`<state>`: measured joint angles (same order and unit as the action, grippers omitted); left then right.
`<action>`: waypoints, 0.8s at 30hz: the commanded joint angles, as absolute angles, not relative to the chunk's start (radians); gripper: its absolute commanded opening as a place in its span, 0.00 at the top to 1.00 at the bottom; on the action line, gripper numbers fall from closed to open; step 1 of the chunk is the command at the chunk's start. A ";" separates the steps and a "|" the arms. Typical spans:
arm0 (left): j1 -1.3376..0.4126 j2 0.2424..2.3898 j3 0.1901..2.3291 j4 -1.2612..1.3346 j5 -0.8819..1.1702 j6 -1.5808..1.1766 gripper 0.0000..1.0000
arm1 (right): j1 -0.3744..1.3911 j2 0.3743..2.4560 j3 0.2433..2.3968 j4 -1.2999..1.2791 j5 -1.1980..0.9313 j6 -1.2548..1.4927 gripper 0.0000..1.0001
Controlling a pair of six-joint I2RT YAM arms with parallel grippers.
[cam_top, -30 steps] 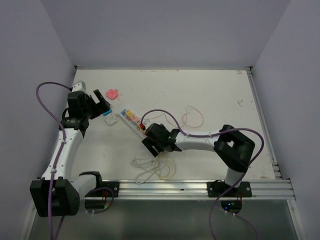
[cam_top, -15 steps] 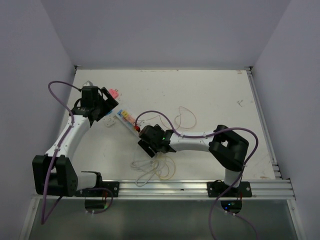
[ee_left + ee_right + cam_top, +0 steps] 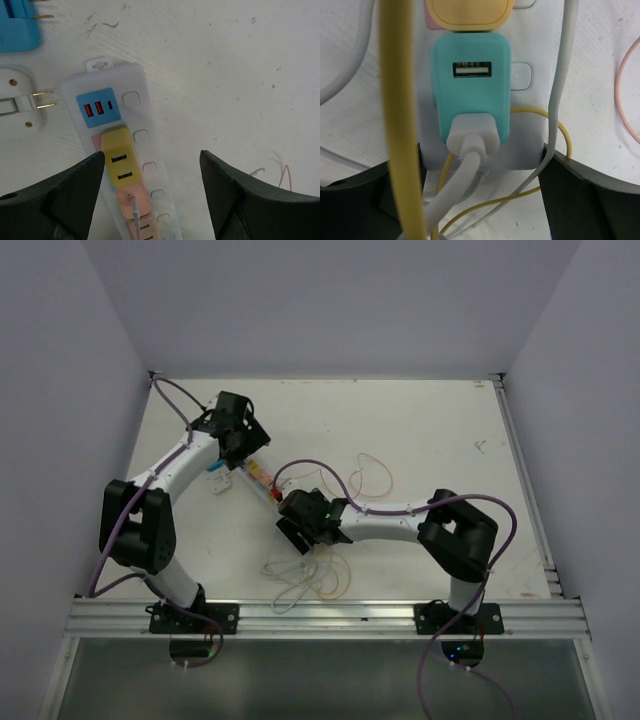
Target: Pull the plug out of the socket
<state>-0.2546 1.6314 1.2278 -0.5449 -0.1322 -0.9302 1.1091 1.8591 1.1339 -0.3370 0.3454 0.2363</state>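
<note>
The socket is a long white power strip [image 3: 262, 478] lying slantwise left of centre. In the left wrist view the strip [image 3: 145, 165] shows a blue USB face [image 3: 98, 106], a yellow plug [image 3: 120, 160] and a peach plug [image 3: 132, 202] with a thin white lead. My left gripper [image 3: 152, 197] is open above this far end, one finger on each side, touching nothing. My right gripper [image 3: 480, 200] holds the strip's near end [image 3: 525, 130], just below a teal plug [image 3: 470, 95] with a white cable connector [image 3: 470, 137] in it.
A loose blue plug [image 3: 15, 25] and a loose white plug [image 3: 20, 107] lie beside the strip's far end. Yellow cable [image 3: 397, 100] and white cables cross the right gripper. A cable tangle [image 3: 305, 580] lies near the front rail; a thin pink loop [image 3: 375, 475] lies mid-table.
My left arm has swung from the far left edge rightward to above the strip's far end. My right gripper shifted slightly left a second ago and has since stayed still.
</note>
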 commanded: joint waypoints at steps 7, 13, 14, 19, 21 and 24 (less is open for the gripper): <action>-0.310 1.776 1.403 -0.624 -0.164 -0.988 0.24 | 1.037 1.979 1.028 -0.589 0.262 0.298 1.00; -0.313 1.816 1.459 -0.670 -0.150 -0.996 0.26 | 1.006 1.985 1.034 -0.607 0.264 0.316 1.00; -0.313 1.816 1.460 -0.686 -0.156 -0.996 0.26 | 1.003 1.982 1.032 -0.609 0.270 0.318 1.00; -0.316 1.819 1.468 -0.724 -0.170 -1.009 0.27 | 0.996 1.985 1.034 -0.615 0.275 0.325 1.00; -0.316 1.828 1.477 -0.753 -0.169 -1.017 0.28 | 0.996 1.991 1.035 -0.617 0.273 0.325 1.00; -0.318 1.835 1.486 -0.772 -0.173 -1.025 0.29 | 0.996 1.990 1.031 -0.612 0.273 0.328 1.00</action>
<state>-0.3103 1.8248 1.4422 -0.7219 -0.1467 -0.9962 1.0336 1.8633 1.1244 -0.3458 0.2356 0.3252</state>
